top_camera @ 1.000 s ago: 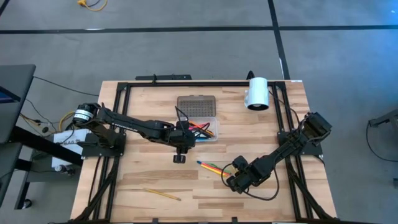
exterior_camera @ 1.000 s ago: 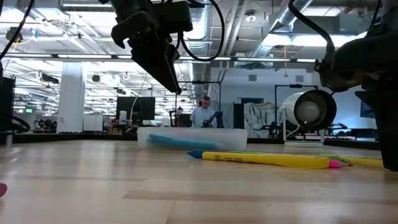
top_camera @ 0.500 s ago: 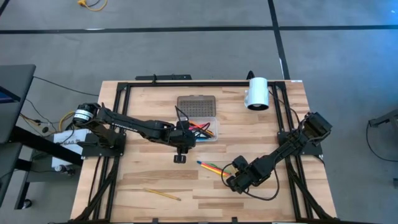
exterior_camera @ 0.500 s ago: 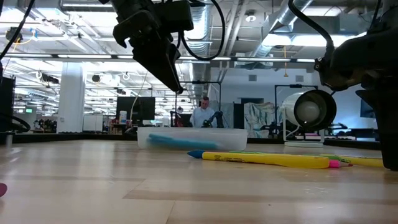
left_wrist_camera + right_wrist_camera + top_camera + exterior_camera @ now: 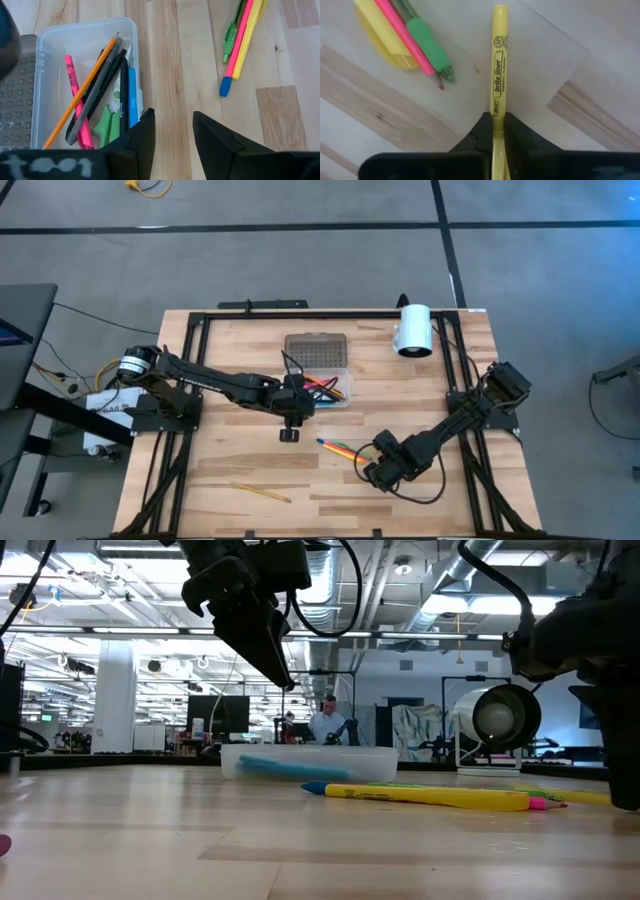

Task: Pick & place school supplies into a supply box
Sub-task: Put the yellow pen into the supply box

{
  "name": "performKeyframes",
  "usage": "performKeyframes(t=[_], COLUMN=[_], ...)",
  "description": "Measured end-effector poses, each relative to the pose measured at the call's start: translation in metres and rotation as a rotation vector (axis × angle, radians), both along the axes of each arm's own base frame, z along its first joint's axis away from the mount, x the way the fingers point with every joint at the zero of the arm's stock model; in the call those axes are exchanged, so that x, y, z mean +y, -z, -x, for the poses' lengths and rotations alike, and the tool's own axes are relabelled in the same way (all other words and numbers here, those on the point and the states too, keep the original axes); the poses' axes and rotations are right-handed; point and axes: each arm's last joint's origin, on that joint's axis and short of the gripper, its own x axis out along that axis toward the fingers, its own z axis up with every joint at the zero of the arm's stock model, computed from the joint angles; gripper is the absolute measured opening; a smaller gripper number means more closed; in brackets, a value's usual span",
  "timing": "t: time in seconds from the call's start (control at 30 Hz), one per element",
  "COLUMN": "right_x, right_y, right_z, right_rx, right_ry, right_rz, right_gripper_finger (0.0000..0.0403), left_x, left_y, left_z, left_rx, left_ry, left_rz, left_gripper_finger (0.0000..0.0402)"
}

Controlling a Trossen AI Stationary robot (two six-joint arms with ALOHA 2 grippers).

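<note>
Only the right gripper has shifted slightly, closing and rising a little, since the earlier frames. Right gripper [image 5: 498, 131] pinches the yellow highlighter [image 5: 498, 65] between its fingers, low over the table [image 5: 210, 455], beside the pink pen [image 5: 407, 39]. Left gripper [image 5: 172, 132] hangs with fingers spread by the supply box [image 5: 52, 36].

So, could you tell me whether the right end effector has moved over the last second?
Yes, slightly: in the low view the right end effector has risen a little against the white cylinder behind it, shut on the yellow highlighter.
</note>
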Motion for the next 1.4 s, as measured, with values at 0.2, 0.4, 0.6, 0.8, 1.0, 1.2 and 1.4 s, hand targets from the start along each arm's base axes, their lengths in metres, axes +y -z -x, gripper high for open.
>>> performKeyframes(t=[0.2, 0.4, 0.6, 0.8, 1.0, 1.2, 1.4], right_x=[0.000, 0.002, 0.003, 0.004, 0.004, -0.005, -0.021], right_y=[-0.001, -0.006, -0.015, -0.030, -0.045, -0.058, -0.066], right_z=[-0.001, -0.004, -0.005, -0.008, -0.015, -0.028, -0.044], right_rx=[-0.008, -0.020, 0.005, 0.013, -0.004, -0.043, -0.075], right_ry=[0.001, -0.007, -0.019, -0.057, -0.097, -0.161, -0.219], right_rz=[0.000, -0.006, 0.027, 0.066, 0.122, 0.174, 0.228], right_gripper_finger=[0.0017, 0.0011, 0.0012, 0.0013, 0.0012, 0.0012, 0.0012], left_x=[0.000, 0.000, 0.001, 0.003, 0.005, 0.000, -0.004], left_y=[0.000, 0.000, -0.013, -0.035, -0.053, -0.075, -0.081], left_z=[0.000, 0.000, 0.006, 0.020, 0.041, 0.060, 0.082], left_rx=[0.000, 0.000, -0.041, -0.078, -0.065, -0.128, -0.169], left_ry=[-0.002, -0.015, -0.016, -0.019, -0.015, 0.038, 0.049], left_rz=[0.002, 0.013, 0.025, 0.025, 0.024, 0.054, 0.074], left_gripper_finger=[0.0123, 0.0123, 0.0123, 0.0123, 0.0123, 0.0123, 0.0123])
